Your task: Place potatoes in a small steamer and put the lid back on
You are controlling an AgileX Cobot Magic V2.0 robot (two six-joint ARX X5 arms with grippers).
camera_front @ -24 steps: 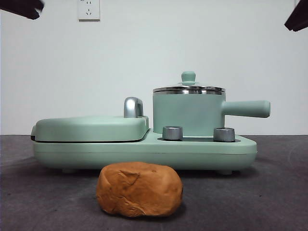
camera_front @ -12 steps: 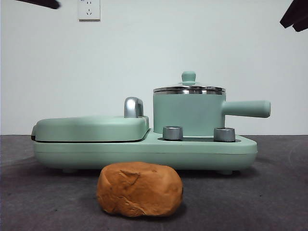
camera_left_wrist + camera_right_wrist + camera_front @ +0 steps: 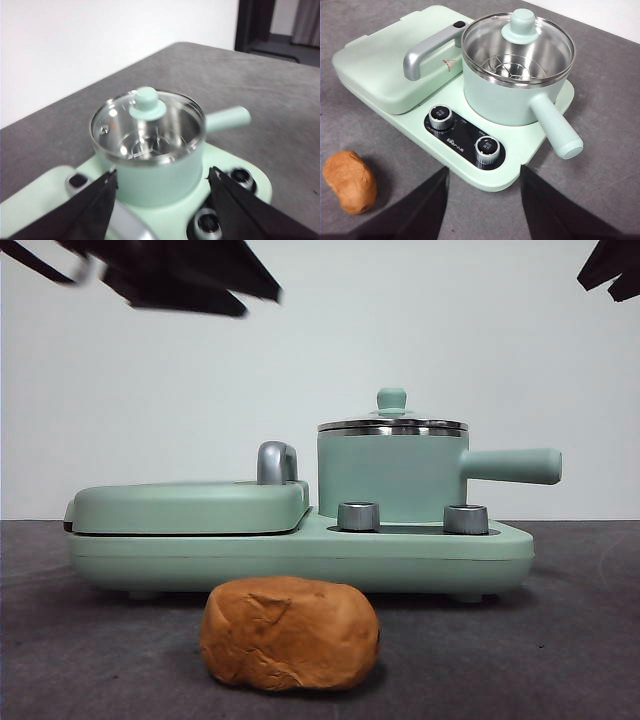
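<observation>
Potato point(image 3: 290, 633) lies alone on the grey counter point(image 3: 560, 640), in front of the mint cooker base point(image 3: 300, 558) and apart from it; from the right wrist view it sits well off toward the griddle end, lumpy side up. Steamer point(image 3: 392, 476) stands on the base behind two steel dials point(image 3: 359, 516), side handle point(image 3: 511, 466) sticking out over the base's edge. Lid point(image 3: 392, 424) is on the pot, mint knob point(image 3: 391, 399) upright at centre; through its clear pane the wrist views show a bare steel inside with a wire rack at the bottom. Griddle point(image 3: 188, 506) is closed beside the pot, chrome handle point(image 3: 277, 462) rising just next to the pot wall. Left gripper point(image 3: 162, 192) hangs high up to the left of the pot, jaws part open, with the pot body seen in the gap between them and nothing touched; that view is soft, so fine detail on the lid rim is hard to make out. In the front view this arm shows as a blurred dark mass at one top corner, cut off by the edge. Right gripper point(image 3: 484, 200) is held high and back, jaws part open and empty, looking down over the dials; in the front view only a black tip shows at the other top corner. Print between the dials is too small to read.
</observation>
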